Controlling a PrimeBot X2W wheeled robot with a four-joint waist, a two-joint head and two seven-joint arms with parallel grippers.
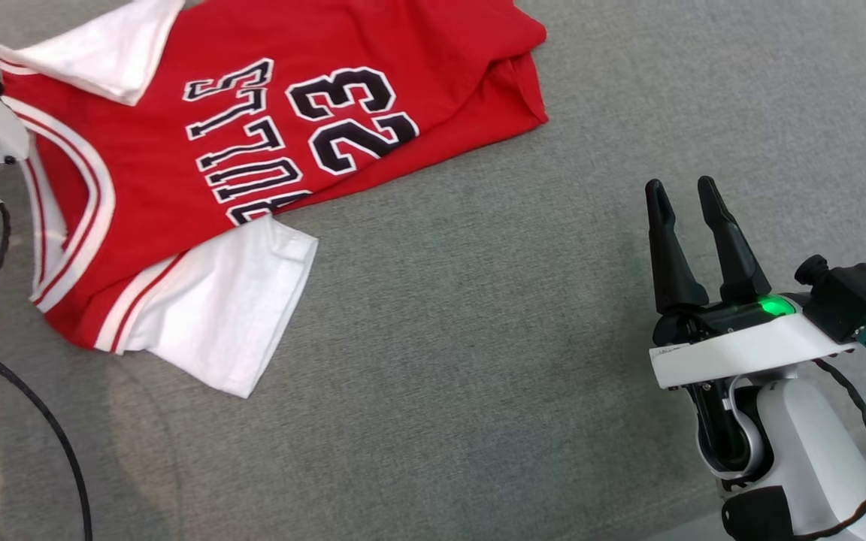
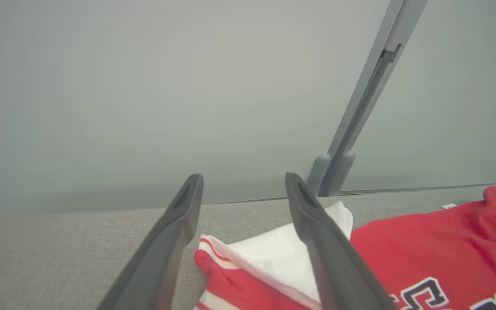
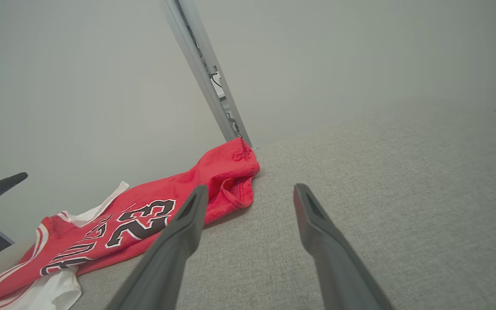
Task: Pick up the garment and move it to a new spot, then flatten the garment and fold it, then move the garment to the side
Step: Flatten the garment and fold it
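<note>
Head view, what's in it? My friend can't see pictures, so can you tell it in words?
A red jersey with white sleeves and BULLS 23 on it lies mostly spread on a grey cloth surface, at the upper left. The right gripper is at the lower right, open and empty, well apart from the jersey.

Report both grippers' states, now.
Left gripper: open, holding nothing, fingers apart near the jersey.
Right gripper: open, holding nothing.
</note>
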